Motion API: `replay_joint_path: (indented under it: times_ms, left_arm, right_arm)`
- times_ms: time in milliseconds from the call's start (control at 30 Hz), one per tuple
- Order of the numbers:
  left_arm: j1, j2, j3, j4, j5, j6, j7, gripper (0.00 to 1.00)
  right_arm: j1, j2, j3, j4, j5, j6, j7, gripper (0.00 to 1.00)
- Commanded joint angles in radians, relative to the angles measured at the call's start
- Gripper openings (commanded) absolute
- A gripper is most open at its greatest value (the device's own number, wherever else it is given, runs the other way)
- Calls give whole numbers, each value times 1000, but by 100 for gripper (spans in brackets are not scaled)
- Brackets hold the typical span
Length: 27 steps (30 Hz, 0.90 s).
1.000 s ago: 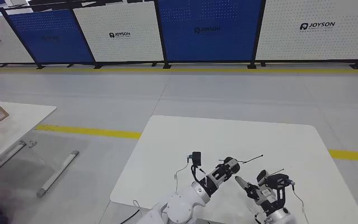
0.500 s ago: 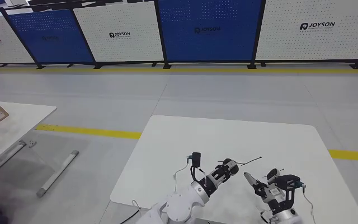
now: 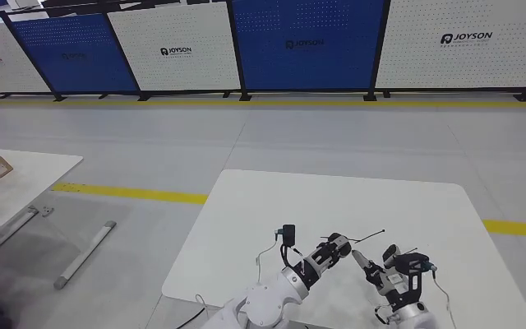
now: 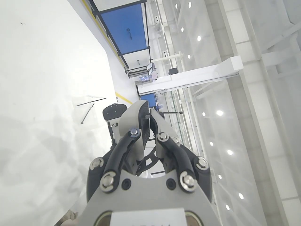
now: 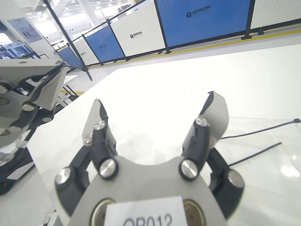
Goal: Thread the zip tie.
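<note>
Top view, left claw: clenched on a tie, which juts out past its tips, above the table.
Top view, right claw: set just beside the left claw, under the jutting tie.
Top view, loose ties: laid on the table just past the right claw.
Top view, panels: stood well beyond the table.
Left wrist view: the tie is pinched between the pads; two loose ties are seen on the table to one side, close together.
Right wrist view: the right claw is released, fingers spread wide over the table top; the two loose ties lie just beyond one finger; the held tie crosses in front of the panels.
</note>
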Motion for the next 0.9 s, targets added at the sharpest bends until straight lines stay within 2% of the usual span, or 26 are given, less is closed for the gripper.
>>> replay_joint_path:
  times_ms: [0,33,67,100,133,233,367,533,867]
  left_arm:
    - [0,0,0,1,1,-3,2,0]
    - [0,-1,0,1,2,-5,3,0]
    - [0,-1,1,2,3,-7,3,0]
    - [1,-1,1,2,4,-9,4,0]
    - [1,-1,1,2,4,-10,4,0]
    - [2,-2,2,1,9,-10,5,0]
    - [2,-2,5,-2,19,-6,8,0]
    - [3,-3,9,-4,29,-9,10,0]
    - [-3,-7,21,6,56,7,20,0]
  right_arm:
    - [0,-1,-3,-1,-5,-1,2,55]
    - [-1,-1,-5,-2,-6,-10,6,56]
    - [-2,0,-5,-4,-4,-20,9,66]
    - [-4,0,-3,-5,-1,-31,11,64]
    - [-6,1,0,-5,1,-40,12,55]
    - [-12,2,7,-9,6,-54,12,45]
    - [-19,3,14,-13,9,-81,17,47]
    - [-25,6,22,-18,22,-117,30,44]
    - [-34,7,32,-39,22,-141,19,44]
